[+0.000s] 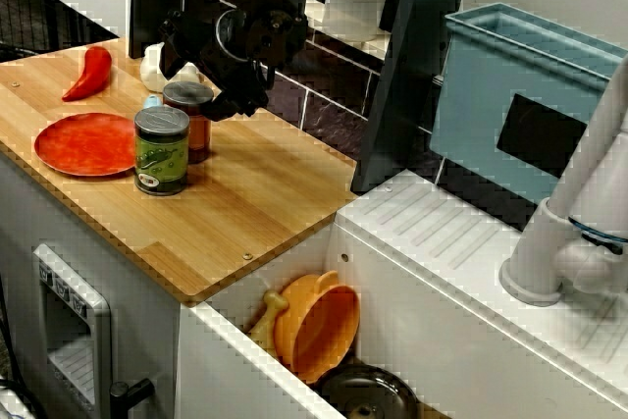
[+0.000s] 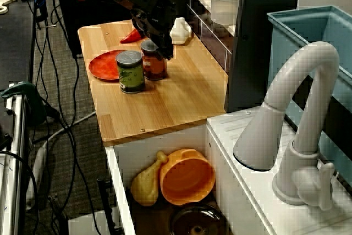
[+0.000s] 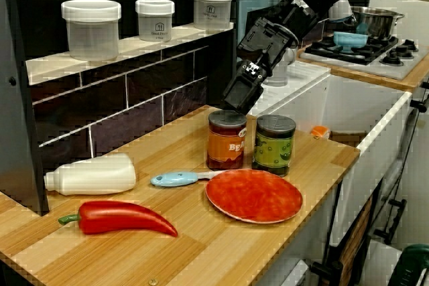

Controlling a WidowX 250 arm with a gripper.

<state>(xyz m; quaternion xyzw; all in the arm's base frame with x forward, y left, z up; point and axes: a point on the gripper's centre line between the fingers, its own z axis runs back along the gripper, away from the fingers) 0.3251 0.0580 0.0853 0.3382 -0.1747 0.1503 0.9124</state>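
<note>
Two closed containers, contents hidden: orange can (image 3: 226, 140) beside green can (image 3: 275, 145); tool (image 3: 236, 102) above, opening indiscernible.

Bright even light, jagged pixelation

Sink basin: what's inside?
In the sink: a tilted orange bowl, a yellow drumstick-shaped toy beside it, and a dark round pan or lid nearer the camera. They cover the floor; the frame edge cuts off the rest.

A wooden counter (image 1: 265, 203) runs along a dark tiled wall (image 3: 134, 108), under a shelf (image 3: 134, 43) of white jars (image 3: 91, 28). Beside it are a white sink (image 2: 165, 141) and faucet (image 2: 297, 114). Cables (image 2: 66, 130) trail over the floor (image 2: 77, 160).
</note>
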